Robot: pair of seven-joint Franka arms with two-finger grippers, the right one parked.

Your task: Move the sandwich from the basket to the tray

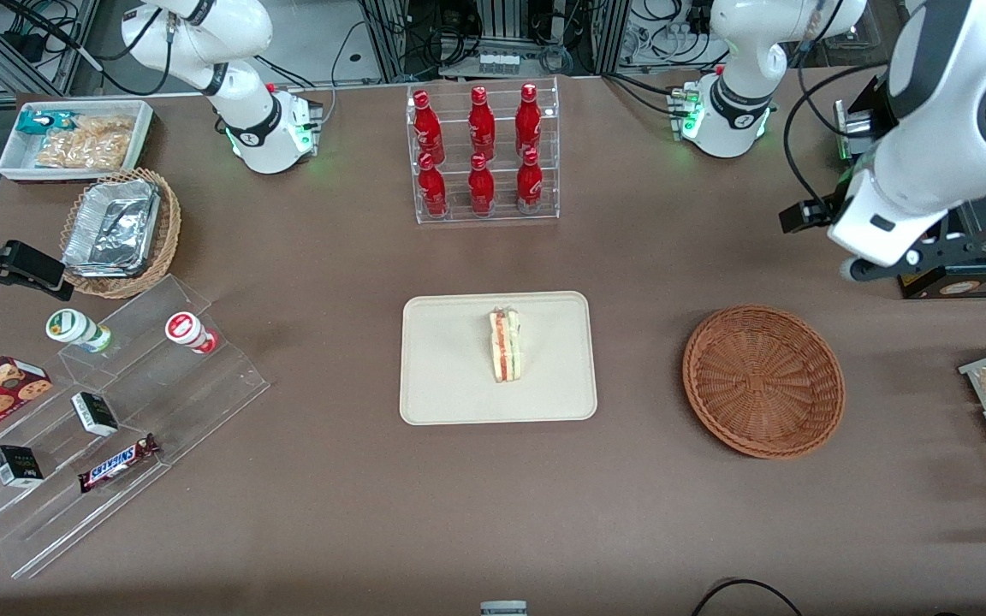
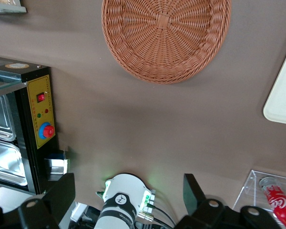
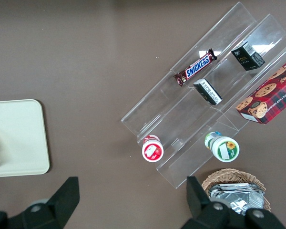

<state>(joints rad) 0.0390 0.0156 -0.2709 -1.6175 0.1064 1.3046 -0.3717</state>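
The gripper (image 2: 126, 191) hangs raised above the counter (image 1: 330, 479), toward the working arm's end, and it is released: its two dark fingers (image 2: 62, 193) stand wide apart with nothing between them. In the left wrist view only brown counter and the arm's own white base (image 2: 121, 202) show in the gap.

Taking the tray (image 1: 450, 376) as the landmark: the basket (image 1: 763, 381) sits on the counter beside the tray, toward the working arm's end, apart from it with a strip of bare counter between. The basket's woven bowl holds nothing. The gripper is above the counter farther from the front camera than the basket and farther from the tray than the basket is, near a black appliance (image 2: 35, 119) with a yellow panel and red buttons.

The sandwich (image 1: 506, 345) lies on the tray, roughly at its middle and a little toward the basket's side, with its red and green filling stripe facing up and running away from the front camera. It touches nothing but the tray.

Farther from the front camera than the tray stands a clear rack of red bottles (image 1: 482, 150). Well apart from the tray, toward the parked arm's end, a clear stepped stand (image 1: 116, 411) carries a Snickers bar (image 1: 116, 462), small dark boxes and two cups.
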